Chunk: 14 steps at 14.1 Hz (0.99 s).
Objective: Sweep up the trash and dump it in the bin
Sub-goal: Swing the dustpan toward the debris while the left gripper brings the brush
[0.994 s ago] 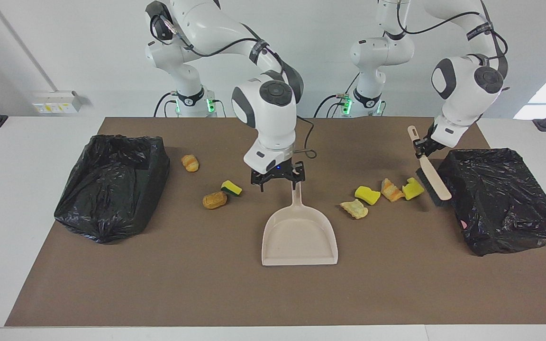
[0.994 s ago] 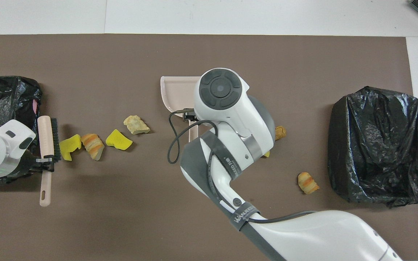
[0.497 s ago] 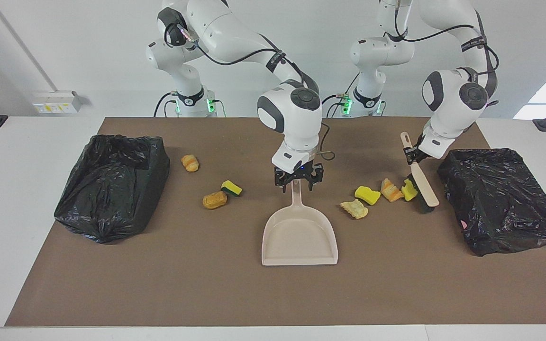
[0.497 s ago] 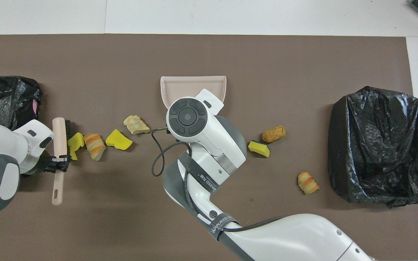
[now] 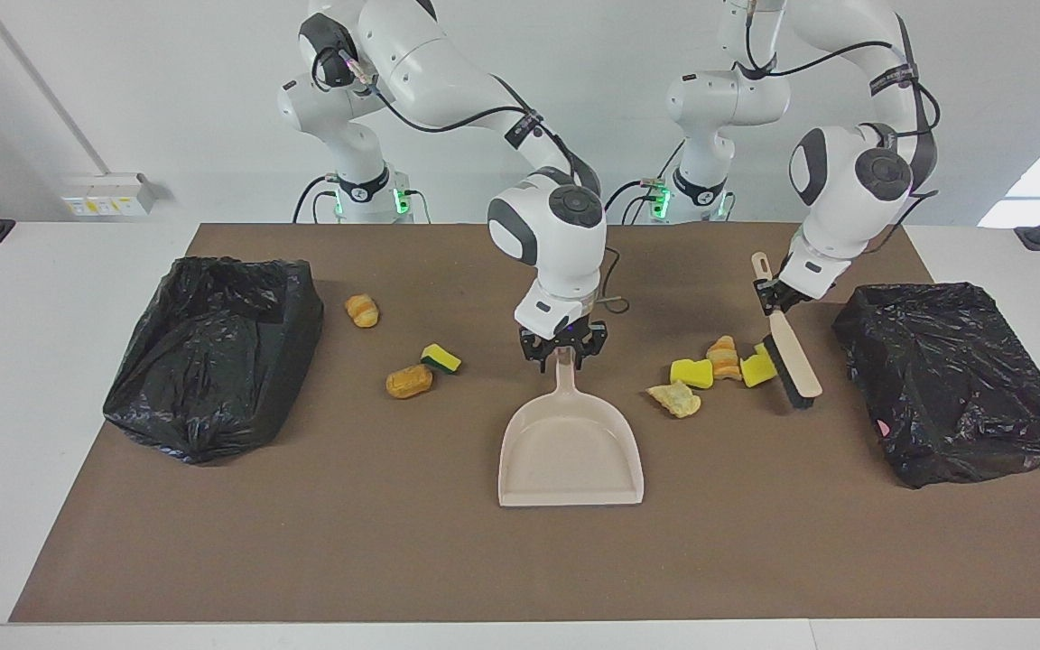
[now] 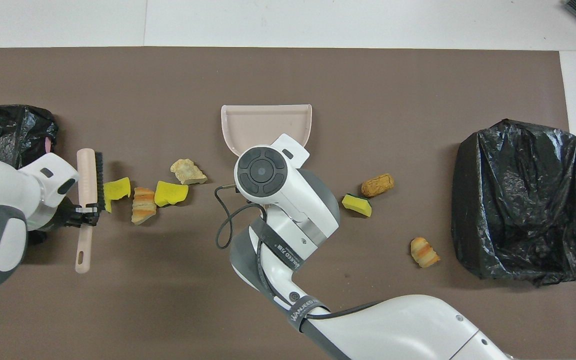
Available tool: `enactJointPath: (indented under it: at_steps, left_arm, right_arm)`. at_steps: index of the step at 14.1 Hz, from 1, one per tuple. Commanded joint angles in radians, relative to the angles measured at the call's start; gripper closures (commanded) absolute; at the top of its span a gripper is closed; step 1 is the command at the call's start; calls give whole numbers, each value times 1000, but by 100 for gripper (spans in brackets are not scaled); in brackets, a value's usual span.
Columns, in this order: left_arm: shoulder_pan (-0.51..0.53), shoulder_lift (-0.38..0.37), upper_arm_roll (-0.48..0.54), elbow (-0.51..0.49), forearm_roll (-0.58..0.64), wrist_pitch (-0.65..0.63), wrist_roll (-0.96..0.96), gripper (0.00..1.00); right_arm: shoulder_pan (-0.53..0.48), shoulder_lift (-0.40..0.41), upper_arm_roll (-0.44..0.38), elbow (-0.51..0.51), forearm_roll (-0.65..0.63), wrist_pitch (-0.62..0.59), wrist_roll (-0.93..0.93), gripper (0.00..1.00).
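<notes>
Left gripper (image 5: pixel 771 298): fingers clamped on the handle of the brush (image 5: pixel 788 361), bristles down on the table's brown mat (image 5: pixel 394 560) near the left arm's end.
Right gripper (image 5: pixel 562 348): at the mat's middle, fingers closing around the handle of the dustpan (image 5: pixel 570 451); a firm hold cannot be told yet.
What changed: a second ago the right fingers stood wide above that handle; the brush has since pushed toward the middle.
Trash (image 5: pixel 723 359): two yellow sponge chunks and a bread piece bunched against the bristles, a paler piece (image 5: pixel 675 398) loose beside them; three more bits lie toward the right arm's end.
Bins: the black-lined bin (image 5: pixel 953 379) stands at the left arm's edge, another bin (image 5: pixel 213 352) at the right arm's.
Meaning: sweeping is under way; nothing sits in the pan yet.
</notes>
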State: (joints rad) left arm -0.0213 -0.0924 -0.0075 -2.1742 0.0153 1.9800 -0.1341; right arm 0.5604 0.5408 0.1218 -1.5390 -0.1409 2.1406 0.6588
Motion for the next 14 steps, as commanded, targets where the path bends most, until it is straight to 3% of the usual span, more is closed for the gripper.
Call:
enactJointPath:
  at_steps: [1,4,7,10,14]
  left_arm:
    - [63,62,6,152,-17,-90,39,100]
    - [72,60,6,96,-17,-41,64,100]
    - [63,37,6,-7,-9,-18,68,100]
    - [75,43,6,-21,12,8,64,100]
    - [29,13,3,-128,12,56,36,100]
  right_arm:
    - [6,-38,2,-36,-23,-13,25,100]
    - [-5,-74,4,-30,-19,-14,1,100]
    - [-31,-126,6,-35,-3,-68,-146,100]
    - [-91,-189,6,-35,20,-181,-440,100]
    - [-192,-231,5,-38,41,-330,-876,100]
